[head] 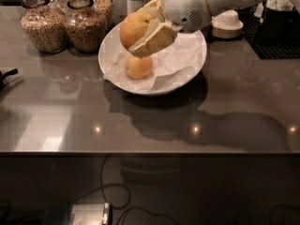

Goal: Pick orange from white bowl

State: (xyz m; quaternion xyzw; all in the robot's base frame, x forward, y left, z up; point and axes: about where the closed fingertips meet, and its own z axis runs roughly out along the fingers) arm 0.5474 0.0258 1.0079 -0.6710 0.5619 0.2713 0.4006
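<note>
My gripper (140,32) is shut on the orange (128,29), a round yellow-orange fruit, and holds it up above the left part of the white bowl (200,59). One pale finger (154,40) lies across the orange's right and lower side. The bowl is wide and shallow, lined with crumpled white paper (178,62), and stands at the back middle of the dark countertop. A second round fruit (138,66) lies in the bowl, just below the held orange. The white arm reaches in from the upper right.
Two glass jars of grain (43,26) (85,26) stand left of the bowl. Stacked white cups and saucers (227,25) and a black grid mat (276,41) are at the back right. A black object (7,75) pokes in at the left edge. The counter's front edge (150,151) runs across.
</note>
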